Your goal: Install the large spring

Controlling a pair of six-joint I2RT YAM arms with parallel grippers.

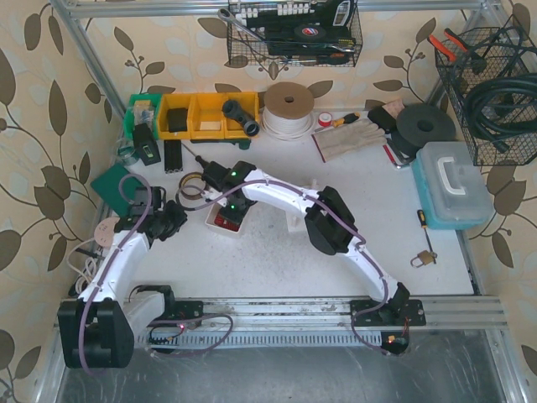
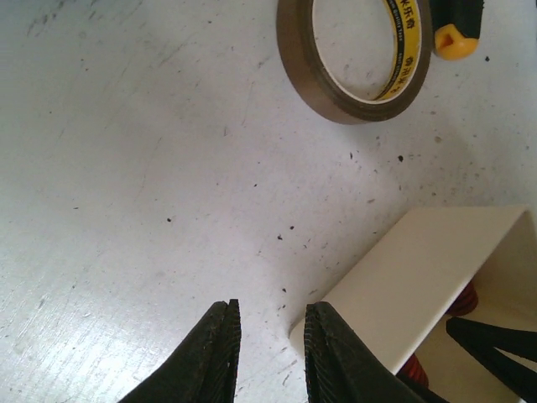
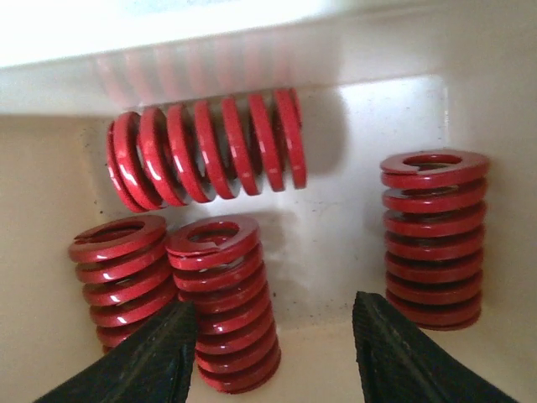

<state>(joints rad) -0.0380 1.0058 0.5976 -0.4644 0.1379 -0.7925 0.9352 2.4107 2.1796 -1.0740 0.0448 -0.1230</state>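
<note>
The left hand [image 2: 267, 353] sits partly open and empty beside the small cream plastic tray [image 2: 436, 269], toward the desk's left edge. Right of it, the right hand [image 3: 273, 353] hangs released directly above the tray's red coil springs [image 3: 222, 302]; three stand upright, one lies sideways.

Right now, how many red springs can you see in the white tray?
4. One lies on its side at the back; three stand upright: front left, front middle, and right. The right fingers may hide more.
</note>
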